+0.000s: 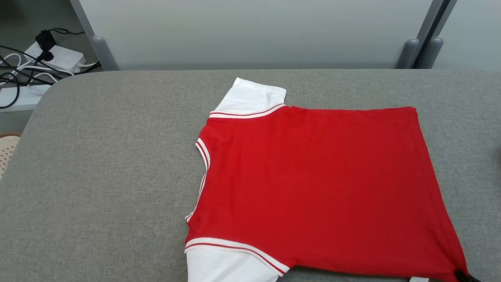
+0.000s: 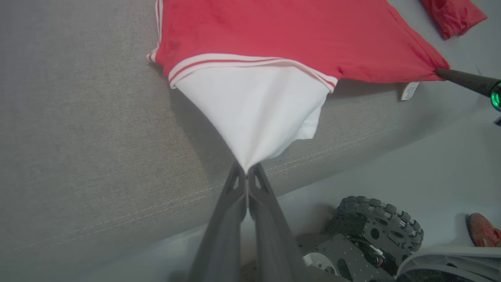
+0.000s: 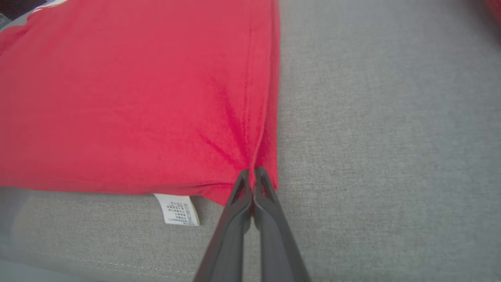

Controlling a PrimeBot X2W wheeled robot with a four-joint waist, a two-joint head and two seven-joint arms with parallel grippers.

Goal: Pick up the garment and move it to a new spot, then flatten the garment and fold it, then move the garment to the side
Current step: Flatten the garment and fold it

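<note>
Head view: the shirt (image 1: 313, 184) lies flat on the grey table (image 1: 117, 176), right of centre, with the collar end to the left and the hem to the right. Its body is red and its sleeves are white. The far sleeve (image 1: 252, 98) lies spread, while the near sleeve (image 2: 254, 113) is stretched toward the table's near edge into a point. The left end effector (image 2: 246, 174) is closed on that point, fingers pressed together. The right end effector (image 3: 252, 172) is closed too, pinching the near hem corner — creases fan from its tips. A white label (image 3: 178, 209) sticks out just left of it. Beyond the far left corner lies a power strip (image 1: 58, 56) with cables.
</note>
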